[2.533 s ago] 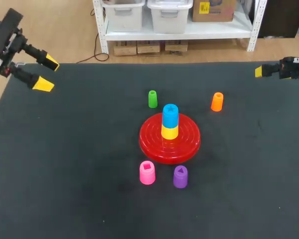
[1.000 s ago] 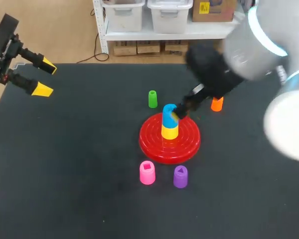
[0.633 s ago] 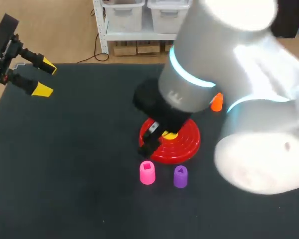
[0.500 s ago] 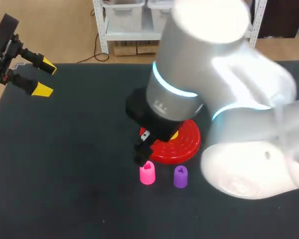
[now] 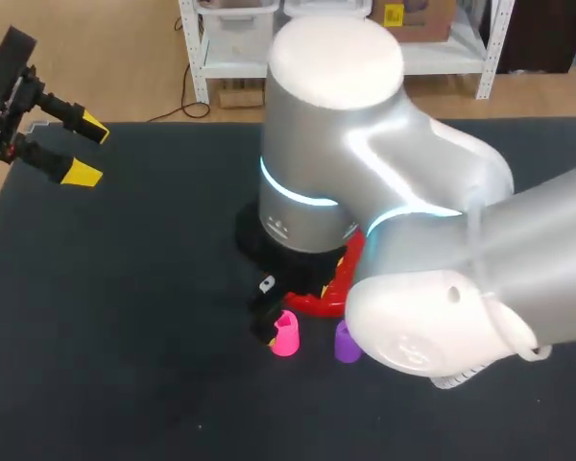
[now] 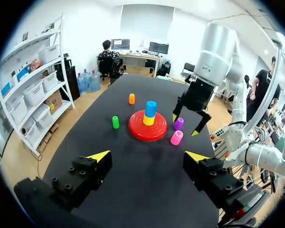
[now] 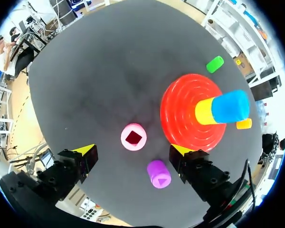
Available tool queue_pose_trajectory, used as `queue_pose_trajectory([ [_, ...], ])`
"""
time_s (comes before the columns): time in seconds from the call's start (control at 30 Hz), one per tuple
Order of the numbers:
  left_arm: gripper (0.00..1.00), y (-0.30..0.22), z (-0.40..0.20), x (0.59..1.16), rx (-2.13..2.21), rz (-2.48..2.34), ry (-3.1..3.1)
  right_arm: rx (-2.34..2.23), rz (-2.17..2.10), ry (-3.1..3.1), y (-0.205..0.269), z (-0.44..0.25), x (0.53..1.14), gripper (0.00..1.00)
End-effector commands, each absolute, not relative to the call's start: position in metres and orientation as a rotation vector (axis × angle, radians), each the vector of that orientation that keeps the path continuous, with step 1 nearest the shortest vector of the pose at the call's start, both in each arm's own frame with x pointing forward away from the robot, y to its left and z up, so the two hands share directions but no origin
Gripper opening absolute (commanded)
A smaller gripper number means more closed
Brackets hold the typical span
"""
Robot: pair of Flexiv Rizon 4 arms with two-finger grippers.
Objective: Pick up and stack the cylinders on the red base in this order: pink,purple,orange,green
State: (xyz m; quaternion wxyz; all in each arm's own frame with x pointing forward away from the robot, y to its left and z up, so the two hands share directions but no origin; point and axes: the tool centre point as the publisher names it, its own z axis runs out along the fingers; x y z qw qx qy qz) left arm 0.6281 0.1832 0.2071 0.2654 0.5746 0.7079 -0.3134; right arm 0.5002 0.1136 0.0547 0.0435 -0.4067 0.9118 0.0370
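My right gripper [image 7: 133, 149] hangs open above the pink cylinder [image 7: 133, 137], which stands on the black table between and below its yellow tips, untouched. The purple cylinder [image 7: 158, 174] stands close beside the pink one. The red base [image 7: 180, 116] carries a yellow cylinder [image 7: 206, 110] with a blue one [image 7: 230, 106] on top. Beyond the base are the green cylinder [image 7: 215, 64] and the orange cylinder [image 7: 243, 124]. In the head view my right arm hides most of the base; the pink cylinder [image 5: 285, 336] shows below it. My left gripper [image 5: 77, 149] is open and holds nothing at the far left.
The black table [image 5: 125, 317] spreads wide to the left and front of the base. My right arm's bulky body [image 5: 365, 192] hangs over the table's middle and right. In the left wrist view the right gripper [image 6: 185, 124] is seen over the pink [image 6: 176, 137] and purple [image 6: 179, 124] cylinders.
My right arm has swung in from the right edge, across the base, and come down over the pink cylinder, still open. The left arm has hardly moved.
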Motion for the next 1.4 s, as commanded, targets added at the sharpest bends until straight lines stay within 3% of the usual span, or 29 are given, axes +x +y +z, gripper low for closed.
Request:
queue_pose_trajectory([
  [0.03,1.00,0.184,0.206,0.628,1.551,-0.845,1.908,-1.249,0.090,2.800,0.121,0.044,0.504,1.00],
  [0.33,1.00,0.184,0.206,0.628,1.551,-0.845,1.908,-1.262,0.062,2.808,0.122,0.036,0.503,1.00],
  [0.47,1.00,0.184,0.206,0.628,1.551,-0.845,1.908,-1.265,0.052,2.814,0.120,0.033,0.502,0.81],
  [0.53,1.00,0.184,0.206,0.628,1.551,-0.845,1.908,-1.261,0.050,2.818,0.120,0.032,0.503,0.55],
  [0.57,1.00,0.184,0.206,0.628,1.551,-0.845,1.908,-1.259,0.050,2.820,0.119,0.031,0.503,0.48],
  [0.63,1.00,0.184,0.206,0.628,1.551,-0.845,1.908,-1.256,0.044,2.823,0.119,0.030,0.504,0.45],
  [1.3,1.00,0.184,0.206,0.628,1.551,-0.845,1.908,-1.293,0.011,2.813,0.126,0.028,0.507,0.45],
  [1.4,1.00,0.184,0.206,0.628,1.551,-0.845,1.908,-1.301,0.009,2.814,0.126,0.027,0.506,0.41],
])
